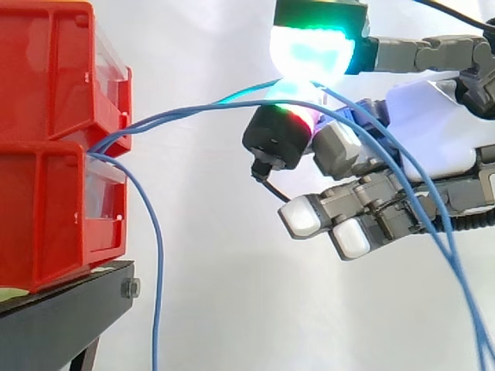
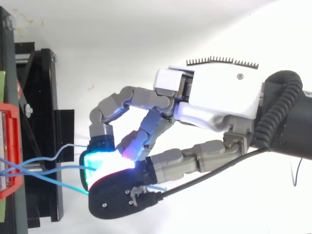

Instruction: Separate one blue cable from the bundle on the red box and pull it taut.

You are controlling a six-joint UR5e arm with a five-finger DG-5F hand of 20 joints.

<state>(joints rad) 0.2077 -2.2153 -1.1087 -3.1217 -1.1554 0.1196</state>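
Observation:
Two red bins [image 1: 54, 77] are stacked at the left on a black stand [image 1: 69, 309]. Several blue cables come out from between them. One blue cable [image 1: 246, 89] rises in a shallow arc to my hand [image 1: 433, 131], where it is pinched between a cyan-glowing fingertip [image 1: 309, 50] above and a red-green pad [image 1: 290, 116] below. A second cable [image 1: 410, 174] crosses in front of the hand and drops to the lower right. In the top view the hand [image 2: 219, 92] lies right of the red bin [image 2: 9, 146], with the cables [image 2: 53, 168] spanning the gap.
A third blue cable [image 1: 158, 255] hangs straight down from the bins past the stand's edge. The other fingers [image 1: 332, 224] curl below the pinch with white pads. A white curtain lies behind, and the black stand frame [image 2: 44, 122] extends left of the hand.

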